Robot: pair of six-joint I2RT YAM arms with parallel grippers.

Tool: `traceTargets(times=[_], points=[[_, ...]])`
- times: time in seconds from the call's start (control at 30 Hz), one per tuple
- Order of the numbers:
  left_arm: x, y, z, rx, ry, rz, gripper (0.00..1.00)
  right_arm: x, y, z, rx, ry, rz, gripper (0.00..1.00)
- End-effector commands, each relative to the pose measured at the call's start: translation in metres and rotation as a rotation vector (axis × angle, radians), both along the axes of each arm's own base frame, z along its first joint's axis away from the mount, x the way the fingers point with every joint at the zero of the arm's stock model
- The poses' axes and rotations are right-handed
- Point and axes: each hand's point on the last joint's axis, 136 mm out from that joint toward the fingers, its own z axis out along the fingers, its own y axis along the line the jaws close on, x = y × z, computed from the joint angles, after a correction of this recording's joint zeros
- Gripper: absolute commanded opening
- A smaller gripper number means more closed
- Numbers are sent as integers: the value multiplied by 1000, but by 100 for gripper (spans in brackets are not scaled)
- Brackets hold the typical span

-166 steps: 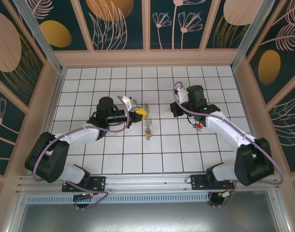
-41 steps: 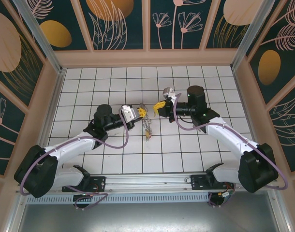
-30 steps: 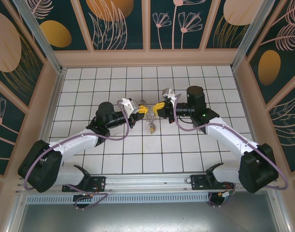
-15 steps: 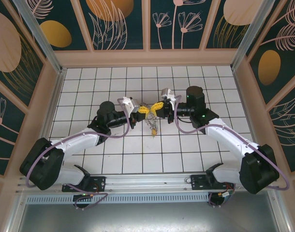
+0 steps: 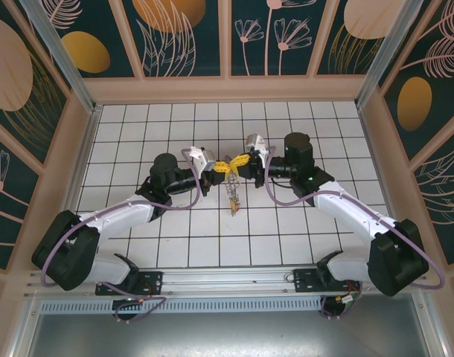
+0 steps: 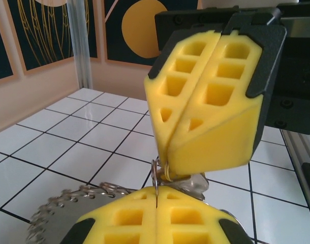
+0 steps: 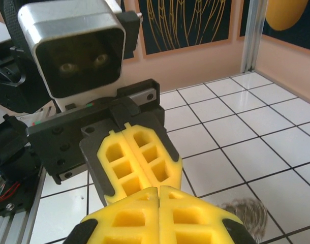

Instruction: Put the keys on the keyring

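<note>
The keyring (image 5: 231,192) is hanging in the middle of the top view, just under the spot where the two grippers are meeting. It is dangling down like a thin chain and is not lying flat on the white tiled floor (image 5: 286,238). In the left wrist view its bumpy rim is showing at the lower left, close beside the yellow fingers at the bottom edge.

The left gripper (image 5: 221,167) is pinching the keyring with its jaws pressed tight together. It is holding the ring up in the air so that the other arm can reach it.

A small silver key (image 6: 193,181) is showing just below the middle of the left wrist view, right under the tip of the right gripper (image 6: 170,150). The right gripper's jaws are pressed together too. They seem to be clamping on the key, but the yellow pads are hiding most of it, so I cannot be sure how it is being held.

The two grippers are pointing nose to nose and are almost touching. They are standing this way so that the key's hole and the ring can line up. To me this looks like the threading step, and the key is not hanging on the ring yet. The next move is going to need a slow, tiny push, because the key is small and could slip out or miss the ring.
</note>
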Motion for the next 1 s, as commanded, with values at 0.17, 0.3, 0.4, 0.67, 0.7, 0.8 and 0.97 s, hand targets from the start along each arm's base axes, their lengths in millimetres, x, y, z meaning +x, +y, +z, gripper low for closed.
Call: traceTargets(times=[0.17,0.3,0.4,0.67,0.7,0.8,0.97], points=[[-5,-6,31,-54,-86,-49,0,8,2,9,14,-23,-31,0],[-6,-5,35,-63,-95,-54,0,13,1,4,-1,-18,-63,0],[-9,-5,37,-72,-105,-63,0,20,-3,6,6,-26,-114,0],[-14,-1,45,-115,-132,-63,0,27,-7,-4,-6,9,-172,0],[-14,-1,45,-118,-133,-62,0,28,-7,-5,-6,14,-176,0],[-13,0,46,-126,-134,-54,0,28,-8,-8,-5,30,-186,0],[-15,0,49,-142,-133,-61,0,33,-14,-10,16,51,-219,0]])
